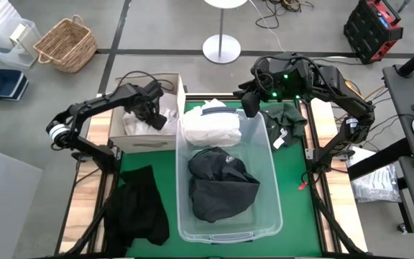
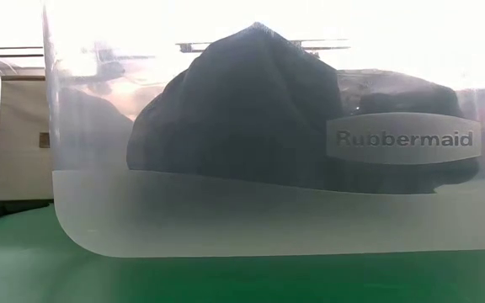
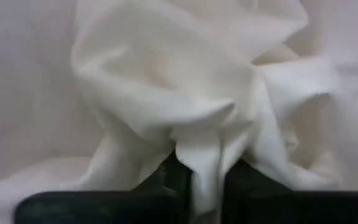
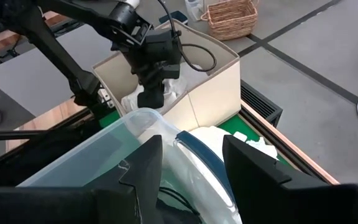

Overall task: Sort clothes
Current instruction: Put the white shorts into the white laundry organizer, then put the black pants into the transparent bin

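White garment pinched in left pincer, inside cardboard box, right pincer wide.

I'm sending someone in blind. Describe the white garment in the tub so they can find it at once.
Find the clear plastic tub in the middle of the green table. The white garment fills its far end, near the right gripper. The black garment beside it is the tub's only other content.

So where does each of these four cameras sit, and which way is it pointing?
High: above the table, looking down on both arms, the tub and box.
Low: at tabletop height, facing the tub's wall; no arm shows.
Left wrist: inside the box; left gripper pinches white cloth.
Right wrist: right gripper open over the tub rim.
The high and right wrist views share the box and left arm.
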`<move>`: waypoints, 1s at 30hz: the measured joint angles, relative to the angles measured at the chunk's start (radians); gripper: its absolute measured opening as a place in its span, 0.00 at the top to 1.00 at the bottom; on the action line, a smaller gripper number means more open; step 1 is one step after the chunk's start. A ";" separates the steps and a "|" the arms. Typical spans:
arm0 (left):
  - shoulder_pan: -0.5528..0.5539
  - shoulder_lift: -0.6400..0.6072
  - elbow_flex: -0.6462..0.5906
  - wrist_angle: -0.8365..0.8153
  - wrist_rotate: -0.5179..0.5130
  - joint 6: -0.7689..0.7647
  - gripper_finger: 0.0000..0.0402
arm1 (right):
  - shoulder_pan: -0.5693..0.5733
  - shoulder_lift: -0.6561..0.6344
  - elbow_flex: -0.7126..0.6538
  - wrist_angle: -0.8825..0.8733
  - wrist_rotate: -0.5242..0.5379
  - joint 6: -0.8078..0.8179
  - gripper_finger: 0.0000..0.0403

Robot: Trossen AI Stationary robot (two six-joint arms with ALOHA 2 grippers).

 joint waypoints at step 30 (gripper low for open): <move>-0.052 -0.031 0.721 -0.311 -0.014 0.020 0.44 | -0.156 -0.027 -0.001 -0.273 0.002 0.018 0.55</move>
